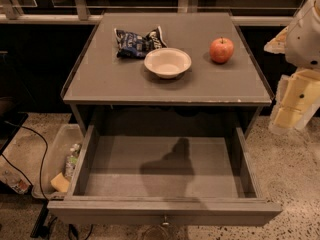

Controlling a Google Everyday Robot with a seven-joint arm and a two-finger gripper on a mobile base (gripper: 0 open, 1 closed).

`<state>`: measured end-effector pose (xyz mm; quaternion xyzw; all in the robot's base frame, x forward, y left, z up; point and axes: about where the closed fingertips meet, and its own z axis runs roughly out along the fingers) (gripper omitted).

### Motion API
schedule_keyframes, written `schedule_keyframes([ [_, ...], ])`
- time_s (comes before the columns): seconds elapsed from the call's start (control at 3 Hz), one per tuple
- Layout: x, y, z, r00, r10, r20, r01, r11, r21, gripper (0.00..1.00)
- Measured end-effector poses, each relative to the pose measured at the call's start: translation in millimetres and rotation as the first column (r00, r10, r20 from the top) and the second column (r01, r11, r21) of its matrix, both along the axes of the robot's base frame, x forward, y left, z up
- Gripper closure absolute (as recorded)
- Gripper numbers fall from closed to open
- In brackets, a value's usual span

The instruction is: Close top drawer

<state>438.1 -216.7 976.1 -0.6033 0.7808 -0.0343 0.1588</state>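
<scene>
Top drawer [165,210]: pulled far out toward the camera from under the desk top. Its grey wooden inside shows, with a dark shadow across the floor.
Knob [162,219]: small, round, at the centre of the drawer front, low in the frame.
Gripper [291,106]: at the right edge, beside the desk's front right corner and above the floor, apart from the drawer. Open or closed: open.
Desk [115,81]: flat grey top with a raised lip along the sides.
Bowl [167,62]: white, upright, near the middle of the top.
Chip bag [137,43]: dark blue, crumpled, just behind and left of the bowl.
Apple [221,50]: red, right of the bowl, apart from it.
Bin [52,149]: clear plastic, on the floor left of the drawer. It holds a bottle [71,159] and a yellow block [60,182].
Floor [290,179]: speckled stone.
Cable [42,154]: black, trailing across the floor at left.
</scene>
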Motion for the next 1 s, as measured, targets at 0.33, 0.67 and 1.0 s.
schedule_keyframes([
  [0.33, -3, -2, -2, 1.0000, 0.001, 0.008, -0.001, 1.000, 0.009, 0.00],
  [0.67, -20, -6, -28, 1.0000, 0.004, 0.006, -0.004, 0.998, 0.066, 0.00],
  [1.0, -47, -9, -79, 0.9998, -0.006, -0.020, 0.008, 0.988, 0.152, 0.18],
])
